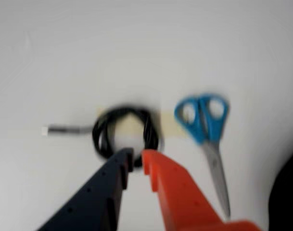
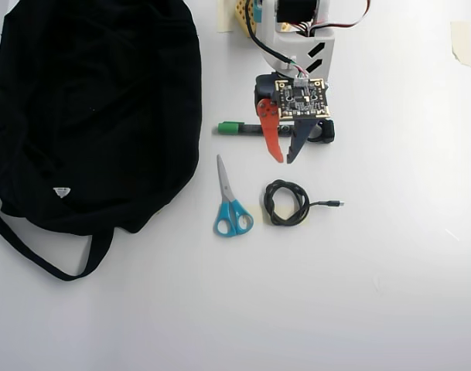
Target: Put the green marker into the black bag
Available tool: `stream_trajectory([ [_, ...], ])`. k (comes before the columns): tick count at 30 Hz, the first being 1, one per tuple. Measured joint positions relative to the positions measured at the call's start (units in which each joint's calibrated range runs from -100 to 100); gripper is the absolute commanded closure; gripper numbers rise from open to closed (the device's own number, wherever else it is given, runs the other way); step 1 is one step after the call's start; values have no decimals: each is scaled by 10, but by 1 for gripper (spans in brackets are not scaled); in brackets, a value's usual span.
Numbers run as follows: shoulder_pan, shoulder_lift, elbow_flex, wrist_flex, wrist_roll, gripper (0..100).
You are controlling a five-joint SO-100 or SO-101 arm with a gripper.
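While the fingers [image 2: 284,160] gape narrowly, empty, the green marker [image 2: 237,127] lies beneath

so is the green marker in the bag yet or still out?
Out. The green marker lies flat on the table, right of the black bag, partly under the gripper, whose fingers are empty.

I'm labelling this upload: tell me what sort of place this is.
Probably a hobby or lab tabletop set up for robot practice: a plain white table marked with bits of tape, a small arm with a bare circuit board, and everyday items laid out, like scissors and a coiled cable.
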Motion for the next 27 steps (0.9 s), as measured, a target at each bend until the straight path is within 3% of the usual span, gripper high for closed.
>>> stream_trajectory([
  [9,0,-4,0,131,0,97],
  [27,0,-5,0,286,0,97],
])
